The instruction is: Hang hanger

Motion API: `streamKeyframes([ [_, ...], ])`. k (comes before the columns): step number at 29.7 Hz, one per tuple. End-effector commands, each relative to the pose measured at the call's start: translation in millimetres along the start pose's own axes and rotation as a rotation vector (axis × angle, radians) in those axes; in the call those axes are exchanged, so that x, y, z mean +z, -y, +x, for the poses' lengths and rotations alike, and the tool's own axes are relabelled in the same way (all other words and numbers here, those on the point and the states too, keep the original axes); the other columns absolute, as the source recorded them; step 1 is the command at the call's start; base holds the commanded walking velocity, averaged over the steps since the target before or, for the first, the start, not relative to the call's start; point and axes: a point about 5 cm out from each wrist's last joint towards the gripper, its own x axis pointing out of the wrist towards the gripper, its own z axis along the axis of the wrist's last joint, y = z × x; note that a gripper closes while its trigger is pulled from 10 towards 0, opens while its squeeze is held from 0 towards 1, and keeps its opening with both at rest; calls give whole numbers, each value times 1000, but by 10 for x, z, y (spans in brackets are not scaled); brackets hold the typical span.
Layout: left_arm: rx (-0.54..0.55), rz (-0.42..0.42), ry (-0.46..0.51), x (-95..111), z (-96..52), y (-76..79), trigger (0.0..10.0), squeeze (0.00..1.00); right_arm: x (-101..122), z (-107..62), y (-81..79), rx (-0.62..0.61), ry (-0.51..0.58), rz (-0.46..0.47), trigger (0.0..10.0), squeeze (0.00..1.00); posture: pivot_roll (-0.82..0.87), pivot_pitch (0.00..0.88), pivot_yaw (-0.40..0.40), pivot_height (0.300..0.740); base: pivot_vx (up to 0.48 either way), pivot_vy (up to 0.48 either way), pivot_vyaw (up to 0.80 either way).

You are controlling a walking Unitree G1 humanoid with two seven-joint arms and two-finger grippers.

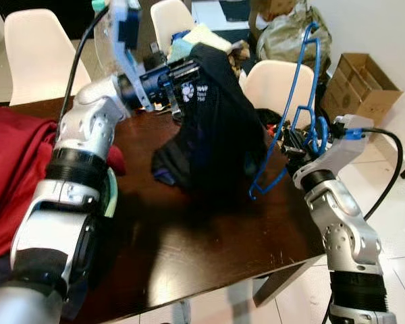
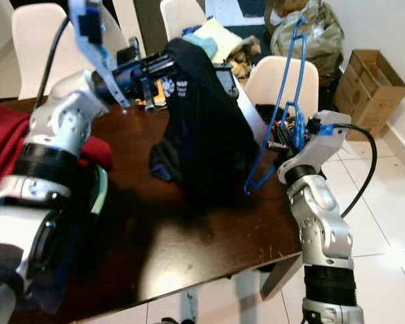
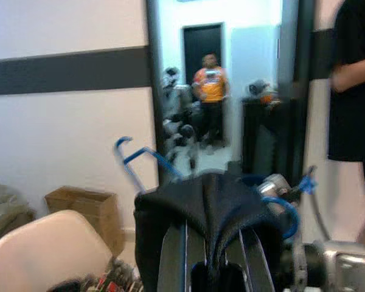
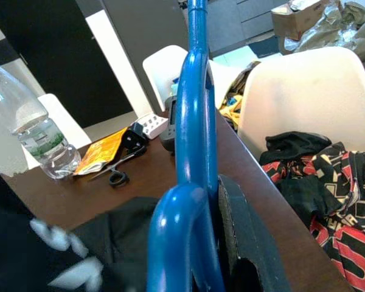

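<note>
My left gripper (image 1: 182, 77) is raised over the dark wooden table (image 1: 209, 236) and shut on the collar of a black T-shirt (image 1: 216, 128) with a white logo; the shirt hangs down to the tabletop. In the left wrist view the black cloth (image 3: 213, 219) drapes over both fingers. At the table's right edge my right gripper (image 1: 304, 138) is shut on a blue plastic hanger (image 1: 293, 101), held on its side with one end at the top. One hanger end sits beside the shirt's lower right edge. The blue hanger bar (image 4: 194, 146) runs between the right fingers.
A red garment (image 1: 13, 169) lies on the table's left. White chairs (image 1: 280, 84) stand behind the table, one holding clothes. A cardboard box (image 1: 358, 84) sits on the floor at right. A water bottle (image 4: 36, 131), scissors and a remote lie on the table. A person stands in the doorway (image 3: 210, 97).
</note>
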Motion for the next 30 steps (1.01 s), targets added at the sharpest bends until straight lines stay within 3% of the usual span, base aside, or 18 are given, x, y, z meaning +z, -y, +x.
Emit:
streamKeyframes([
  [1, 25, 8, 8, 46, -58, -21, 10000, 0, -209, -46, 74, -38, -100, -13, 10000, 0, 74, 188, 73, 740, 0, 0, 0],
  [2, 121, 1, -32, -41, -203, -70, 10000, 0, -217, -38, 61, -30, -105, -17, 10000, 0, 76, 189, 70, 740, 0, 0, 0],
  [4, 121, 1, -32, -41, -203, -70, 10000, 0, -217, -38, 61, -30, -105, -17, 10000, 0, 76, 189, 70, 740, 0, 0, 0],
  [5, 252, -15, -145, -307, -413, -96, 10000, 0, -222, -28, 48, -21, -110, -21, 10000, 0, 79, 190, 65, 740, 0, 0, 0],
  [6, 252, -15, -145, -307, -413, -96, 10000, 0, -222, -28, 48, -21, -110, -21, 10000, 0, 79, 190, 65, 740, 0, 0, 0],
  [7, 333, -28, -245, -554, -569, -52, 10000, 0, -225, -17, 40, -15, -113, -25, 10000, 0, 79, 189, 64, 740, 0, 0, 0],
  [9, 333, -28, -245, -554, -569, -52, 10000, 0, -225, -17, 40, -15, -113, -25, 10000, 0, 79, 189, 64, 740, 0, 0, 0],
  [10, 385, -34, -323, -727, -660, 11, 10000, 725, -225, -8, 31, -11, -115, -28, 10000, 0, 78, 188, 64, 740, 0, 0, 0],
  [12, 385, -34, -323, -727, -660, 11, 10000, 725, -225, -8, 31, -11, -115, -28, 10000, 0, 78, 188, 64, 740, 0, 0, 0],
  [13, 424, -47, -360, -814, -689, 46, 10000, 1000, -225, -1, 18, -6, -115, -30, 10000, 0, 76, 185, 66, 740, 0, 0, 0],
  [20, 404, -52, -390, -737, -647, 71, 10000, 1000, -225, -9, 2, -2, -111, -34, 10000, 0, 75, 182, 72, 740, 0, 0, 0],
  [22, 269, -44, -373, -487, -586, 144, 10000, 1000, -203, -23, -22, 7, -88, -23, 10000, 0, 74, 179, 80, 740, 0, 0, 0],
  [27, 171, -35, -339, -311, -575, 208, 10000, 1000, -154, -24, -54, 25, -48, 4, 10000, 0, 75, 178, 80, 740, 0, 0, 0],
  [30, 109, -38, -239, -126, -592, 243, 10000, 1000, -70, -17, -84, 44, 9, 45, 10000, 0, 76, 176, 78, 740, 0, 0, 0],
])
